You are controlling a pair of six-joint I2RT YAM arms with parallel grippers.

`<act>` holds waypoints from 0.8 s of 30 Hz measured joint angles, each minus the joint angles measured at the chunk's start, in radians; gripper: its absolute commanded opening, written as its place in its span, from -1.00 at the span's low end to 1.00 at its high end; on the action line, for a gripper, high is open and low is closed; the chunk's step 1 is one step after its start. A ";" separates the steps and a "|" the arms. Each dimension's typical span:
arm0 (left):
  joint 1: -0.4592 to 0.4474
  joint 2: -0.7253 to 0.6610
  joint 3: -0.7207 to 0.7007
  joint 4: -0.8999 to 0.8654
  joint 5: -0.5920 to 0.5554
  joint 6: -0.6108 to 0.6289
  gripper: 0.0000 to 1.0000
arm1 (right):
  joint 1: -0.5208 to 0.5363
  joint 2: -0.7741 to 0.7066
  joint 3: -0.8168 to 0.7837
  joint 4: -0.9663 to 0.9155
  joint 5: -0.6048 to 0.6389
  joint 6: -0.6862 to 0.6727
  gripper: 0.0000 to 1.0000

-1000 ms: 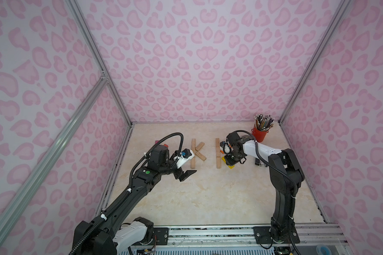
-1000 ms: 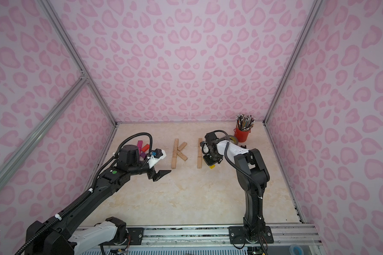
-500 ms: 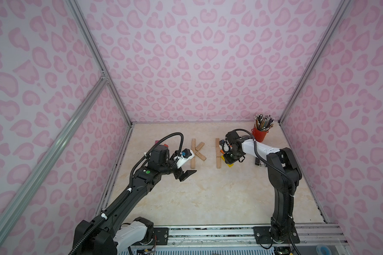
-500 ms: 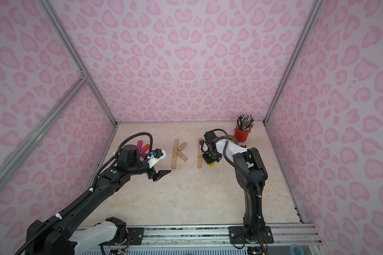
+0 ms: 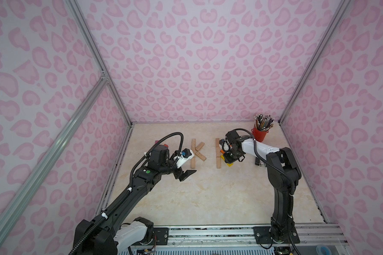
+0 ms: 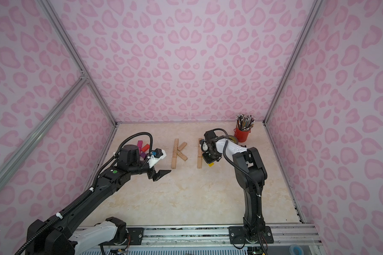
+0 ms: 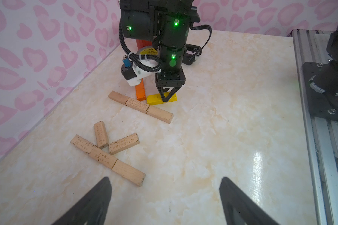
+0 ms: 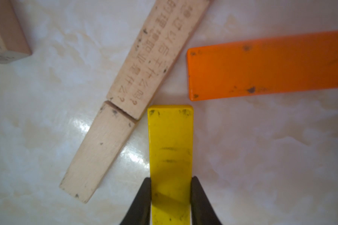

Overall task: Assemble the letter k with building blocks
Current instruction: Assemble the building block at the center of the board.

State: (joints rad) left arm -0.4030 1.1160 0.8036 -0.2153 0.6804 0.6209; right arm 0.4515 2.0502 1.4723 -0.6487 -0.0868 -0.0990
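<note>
My right gripper (image 8: 170, 182) is shut on one end of a yellow block (image 8: 170, 140) that lies flat on the table. The block's far end sits close against a column of three wood blocks (image 5: 218, 154), beside an orange block (image 8: 267, 66). In the left wrist view the right gripper (image 7: 167, 97) points straight down on the yellow block (image 7: 154, 98). Further left, a wood K (image 5: 195, 152) lies finished: a column with two slanted blocks. My left gripper (image 5: 187, 174) hovers open and empty in front of that K (image 7: 105, 155).
Magenta, red and purple blocks (image 6: 142, 149) lie behind the left arm near the left wall. A red cup of pencils (image 5: 260, 133) stands in the back right corner, with a grey tape roll (image 6: 233, 139) beside it. A black stapler (image 5: 258, 163) lies under the right arm.
The right arm's elbow has shifted slightly to the left while its gripper stays on the yellow block. The left arm has not moved.
</note>
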 measured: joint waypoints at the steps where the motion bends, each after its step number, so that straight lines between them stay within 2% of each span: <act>1: 0.000 0.000 0.000 0.000 0.000 0.000 0.77 | 0.000 0.000 0.000 0.000 0.000 0.000 -0.41; 16: 0.001 -0.002 0.000 0.000 -0.003 0.000 0.77 | 0.000 -0.027 -0.008 0.001 -0.002 0.019 -0.27; 19: 0.001 -0.008 0.000 0.001 -0.010 -0.003 0.77 | -0.003 -0.091 -0.032 0.010 -0.002 0.030 -0.23; 24: 0.001 -0.016 0.008 0.014 -0.059 -0.082 0.76 | -0.047 -0.262 -0.156 0.077 -0.003 0.075 -0.08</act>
State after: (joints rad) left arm -0.4019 1.1000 0.8112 -0.2012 0.6216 0.5385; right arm 0.4046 1.7882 1.3167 -0.5713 -0.0895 -0.0238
